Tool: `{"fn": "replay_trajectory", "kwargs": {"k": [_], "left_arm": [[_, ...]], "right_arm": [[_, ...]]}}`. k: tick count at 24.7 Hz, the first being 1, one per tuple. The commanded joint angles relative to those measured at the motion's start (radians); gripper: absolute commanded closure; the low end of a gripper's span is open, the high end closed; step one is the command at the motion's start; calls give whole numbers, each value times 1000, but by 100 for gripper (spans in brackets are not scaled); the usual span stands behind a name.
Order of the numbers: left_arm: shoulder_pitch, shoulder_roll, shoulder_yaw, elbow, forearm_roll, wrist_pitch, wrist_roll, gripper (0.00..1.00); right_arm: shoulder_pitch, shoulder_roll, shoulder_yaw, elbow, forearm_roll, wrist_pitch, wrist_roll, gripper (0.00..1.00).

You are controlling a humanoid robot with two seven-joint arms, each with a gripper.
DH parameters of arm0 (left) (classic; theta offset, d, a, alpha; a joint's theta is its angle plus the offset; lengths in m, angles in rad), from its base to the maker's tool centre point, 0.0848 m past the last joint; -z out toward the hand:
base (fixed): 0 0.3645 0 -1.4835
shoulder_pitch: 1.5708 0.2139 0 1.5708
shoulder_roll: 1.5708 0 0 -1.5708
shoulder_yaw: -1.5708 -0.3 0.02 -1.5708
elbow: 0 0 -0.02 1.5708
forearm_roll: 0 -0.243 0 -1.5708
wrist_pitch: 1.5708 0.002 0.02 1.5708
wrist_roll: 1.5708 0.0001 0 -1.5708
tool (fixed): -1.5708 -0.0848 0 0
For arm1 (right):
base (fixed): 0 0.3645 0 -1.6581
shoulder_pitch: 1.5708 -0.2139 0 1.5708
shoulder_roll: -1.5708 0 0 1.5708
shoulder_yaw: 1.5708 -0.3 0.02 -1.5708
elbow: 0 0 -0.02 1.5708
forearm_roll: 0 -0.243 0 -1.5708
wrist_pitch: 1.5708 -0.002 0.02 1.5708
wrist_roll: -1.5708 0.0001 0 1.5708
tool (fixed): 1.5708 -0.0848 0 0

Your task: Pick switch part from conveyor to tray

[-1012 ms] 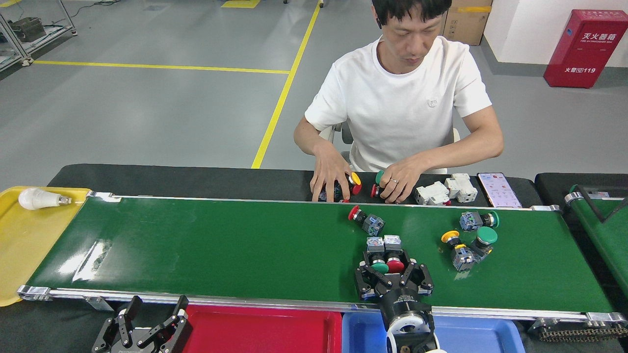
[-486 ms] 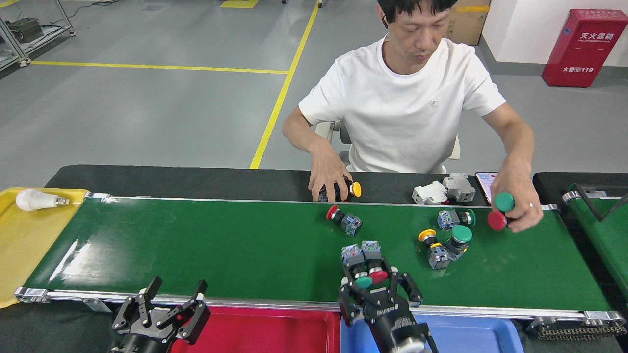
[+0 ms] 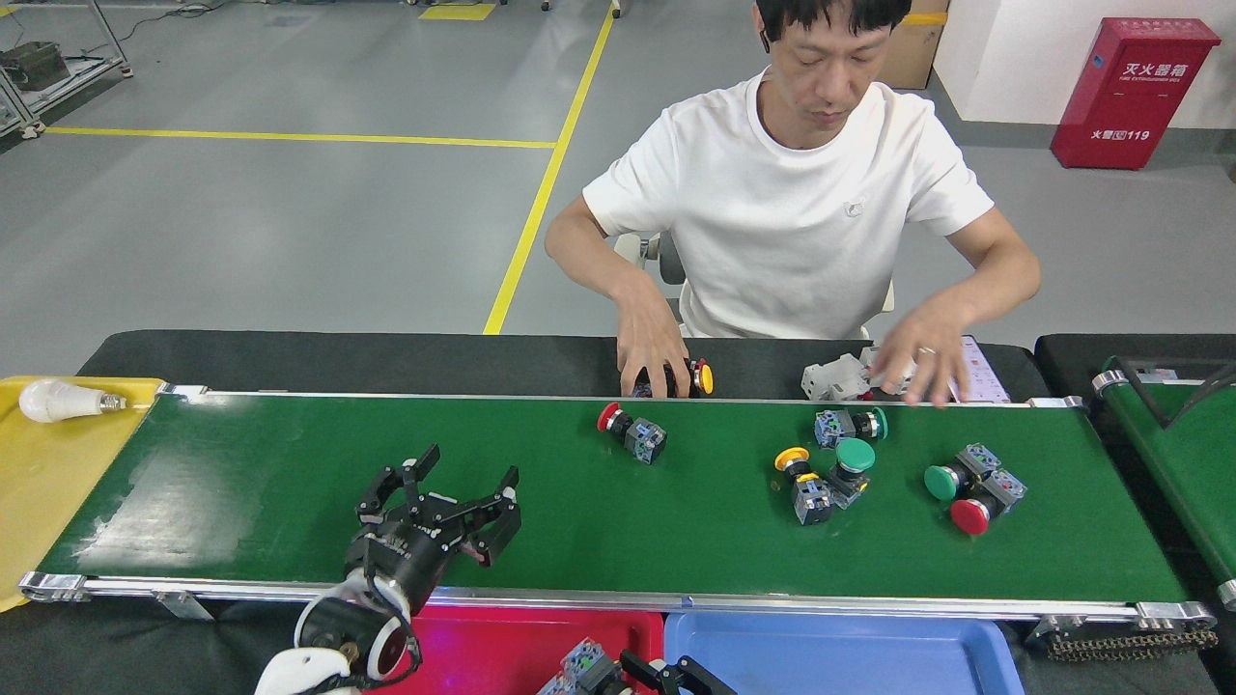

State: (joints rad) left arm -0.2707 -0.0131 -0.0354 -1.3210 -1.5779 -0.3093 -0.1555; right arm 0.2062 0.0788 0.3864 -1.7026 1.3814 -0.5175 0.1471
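Note:
The dark-green conveyor [image 3: 290,483] carries several switch parts: a red-capped one [image 3: 630,434], a yellow-capped one [image 3: 800,478] touching a green-capped one [image 3: 850,463], a small green one [image 3: 850,425], and a green and red pair [image 3: 973,487] at the right. My left gripper [image 3: 459,487] hangs open over the belt's near left, with nothing between its fingers. My right gripper [image 3: 628,674] shows only at the bottom edge, by the seam of the red tray [image 3: 483,642] and the blue tray [image 3: 869,656]. It appears open beside a grey-blue switch part [image 3: 579,666].
A person sits across the belt, one hand [image 3: 657,357] on a yellow-capped switch [image 3: 697,376], the other hand [image 3: 922,362] over white breakers [image 3: 832,376]. A yellow tray [image 3: 48,502] with a light bulb [image 3: 58,401] lies left. A second green belt [image 3: 1178,454] stands right.
My right gripper pulled back off the belt with its switch parts to the bottom edge. My left gripper moved out over the belt. The person laid a green and red pair down; the parts drifted left.

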Motion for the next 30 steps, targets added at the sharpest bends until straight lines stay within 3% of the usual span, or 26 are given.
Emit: {"fn": "replay_trajectory", "kwargs": {"k": [1, 7, 11, 14, 19, 24, 28, 30], "left_arm": [[-15, 1, -1, -4, -1, 7, 2, 0], [-28, -13, -50, 60, -28, 36, 2, 0], [-123, -33, -92, 189, -31, 101, 2, 0], [-168, -42, -84, 226, -30, 111, 1, 0], [-193, -50, -84, 255, -27, 114, -30, 0], [-219, -64, -81, 298, -22, 127, -42, 0], [-262, -64, -75, 350, -20, 128, -42, 0], [-295, -65, -60, 401, -19, 128, -41, 0]], "right_arm": [[-21, 6, -6, -11, -10, -1, 0, 0], [-65, 13, -208, -20, -13, 94, -8, 0], [-65, 12, -300, -52, -13, 229, -86, 0], [-53, 3, -365, -68, -13, 376, -228, 0], [18, 1, -452, -68, -13, 458, -253, 0], [105, -24, -462, -68, -12, 452, -319, 0], [71, -22, -451, -63, -2, 462, -296, 0], [19, -17, -428, -49, 7, 467, -225, 0]]}}
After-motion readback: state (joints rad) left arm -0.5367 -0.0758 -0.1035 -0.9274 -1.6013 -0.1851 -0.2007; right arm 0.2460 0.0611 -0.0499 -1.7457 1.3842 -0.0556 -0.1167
